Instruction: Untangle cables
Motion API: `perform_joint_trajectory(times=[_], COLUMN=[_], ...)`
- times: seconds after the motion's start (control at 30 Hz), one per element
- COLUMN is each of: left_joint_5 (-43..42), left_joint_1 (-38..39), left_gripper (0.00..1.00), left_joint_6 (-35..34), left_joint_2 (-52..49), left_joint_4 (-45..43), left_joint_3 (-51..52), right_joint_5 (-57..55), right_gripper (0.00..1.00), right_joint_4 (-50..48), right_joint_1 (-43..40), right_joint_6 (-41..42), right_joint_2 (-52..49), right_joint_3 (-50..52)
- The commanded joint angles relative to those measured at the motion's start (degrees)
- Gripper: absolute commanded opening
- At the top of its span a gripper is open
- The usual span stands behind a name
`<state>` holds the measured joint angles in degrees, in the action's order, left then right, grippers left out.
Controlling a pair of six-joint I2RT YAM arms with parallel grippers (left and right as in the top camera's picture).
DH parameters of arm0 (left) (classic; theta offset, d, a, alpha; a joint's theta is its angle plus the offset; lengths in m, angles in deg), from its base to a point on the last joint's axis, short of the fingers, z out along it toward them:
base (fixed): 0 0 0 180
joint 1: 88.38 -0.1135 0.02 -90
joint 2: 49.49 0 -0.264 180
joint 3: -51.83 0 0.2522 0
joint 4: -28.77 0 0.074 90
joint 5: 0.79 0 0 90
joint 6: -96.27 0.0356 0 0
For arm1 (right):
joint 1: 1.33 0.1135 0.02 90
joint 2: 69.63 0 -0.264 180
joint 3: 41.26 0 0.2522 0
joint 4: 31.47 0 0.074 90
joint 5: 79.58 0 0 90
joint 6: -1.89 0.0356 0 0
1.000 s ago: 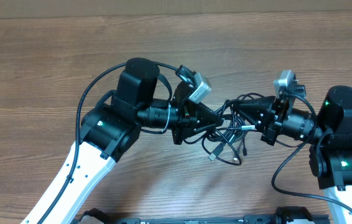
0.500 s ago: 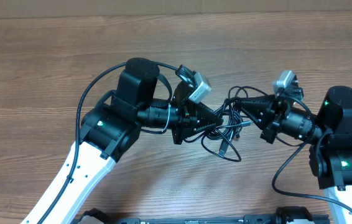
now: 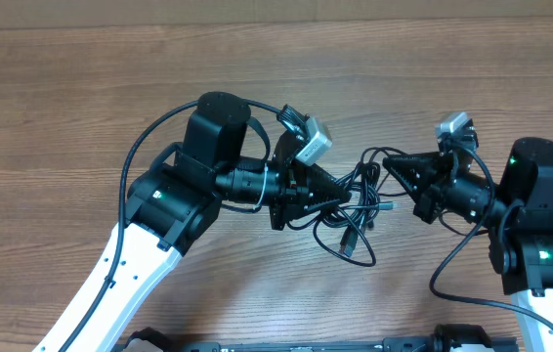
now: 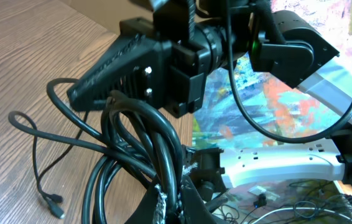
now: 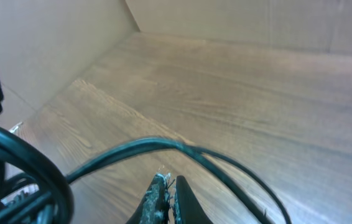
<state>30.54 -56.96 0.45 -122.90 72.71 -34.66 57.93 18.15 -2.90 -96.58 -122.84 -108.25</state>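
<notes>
Two clamped grips: left end effector (image 3: 343, 200) and right end effector (image 3: 388, 164) hold the cables (image 3: 360, 217) bunched between them; open desk (image 3: 81, 88) surrounds.

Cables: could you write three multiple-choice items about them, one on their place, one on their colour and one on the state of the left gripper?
1. Where are the cables?
A. between the left gripper and the right gripper
B. at the table's left edge
C. behind the right arm

2. What colour are they?
A. white
B. black
C. red

3. How is the left gripper?
A. wide open
B. out of view
C. shut on cables

Answers: 1 A, the overhead view shows them bunched between the two tips. 2 B, each one is black in every view. 3 C, the left wrist view shows it closed with cables running into it.
</notes>
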Motion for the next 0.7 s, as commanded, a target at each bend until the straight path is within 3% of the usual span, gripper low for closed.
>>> perform_joint_trajectory(times=[0.0,0.17,0.27,0.3,0.4,0.43,0.67], left_joint_5=[-2.51,-2.8,-1.4,-0.85,-0.9,-0.96,-10.16], left_joint_1=[0.11,0.07,-0.04,-0.2,-0.87,-1.11,-6.38], left_gripper=[0.04,0.04,0.04,0.04,0.04,0.04,0.04], left_joint_6=[0.74,1.84,3.06,3.04,3.04,3.04,4.74], left_joint_2=[0.76,0.76,0.76,0.76,0.76,0.76,0.79], left_joint_4=[-1.38,-2.1,-1.95,-1.88,-1.57,-1.55,-1.92], left_joint_3=[-0.55,-0.55,-0.55,-0.55,-0.55,-0.55,-0.55], right_joint_5=[-1.46,0.79,1.9,1.88,2.29,2.32,2.56], right_gripper=[0.04,0.04,0.32,0.51,0.94,1.0,1.0], right_joint_4=[1.22,2.25,3.15,3.34,3.5,3.48,3.26], right_joint_1=[-0.11,-0.11,-0.11,-0.13,-0.13,-0.13,-3.04], right_joint_6=[1.36,1.38,1.75,2.64,3.96,4.22,15.78], right_joint_2=[0.11,0.11,0.13,0.13,0.24,0.28,0.33], right_joint_3=[-0.42,-0.42,-0.42,-0.42,-0.42,-0.44,-0.44])
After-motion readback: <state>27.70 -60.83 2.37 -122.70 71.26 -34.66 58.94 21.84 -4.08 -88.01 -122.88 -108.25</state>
